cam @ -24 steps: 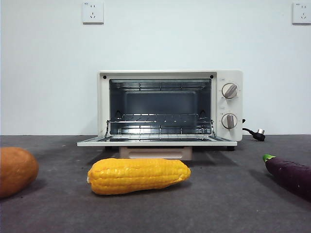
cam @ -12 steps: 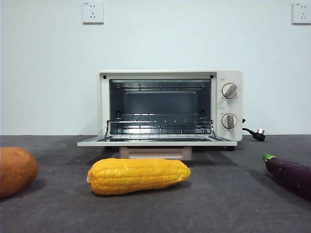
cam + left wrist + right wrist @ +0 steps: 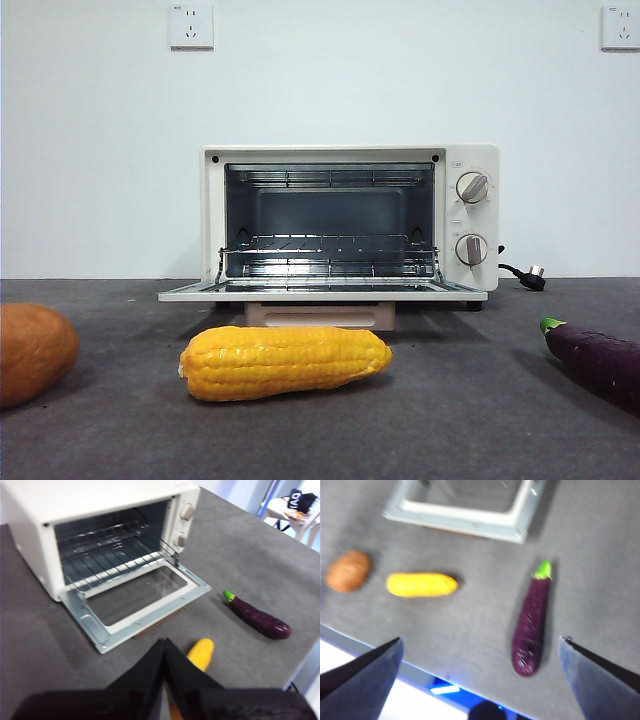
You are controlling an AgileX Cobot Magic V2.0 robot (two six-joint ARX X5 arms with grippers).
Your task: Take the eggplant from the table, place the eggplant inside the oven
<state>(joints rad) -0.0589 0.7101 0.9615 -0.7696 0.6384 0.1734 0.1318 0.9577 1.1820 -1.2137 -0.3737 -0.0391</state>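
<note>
The eggplant [image 3: 598, 358] lay on the tabletop [image 3: 460, 420], right of the corn [image 3: 285, 361] and well apart from the oven [image 3: 350, 220], whose door [image 3: 322, 292] was down. The right end effector [image 3: 480, 655] hung above the eggplant, jaws spread wide and empty. The left end effector [image 3: 164, 647] was clenched, holding nothing, high over the table, left of the corn.

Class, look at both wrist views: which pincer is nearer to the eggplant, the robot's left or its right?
Right. The right pincer, jaws wide open, hovers above the eggplant. The left pincer, jaws shut, sits left of the corn, off to the eggplant's side.
</note>
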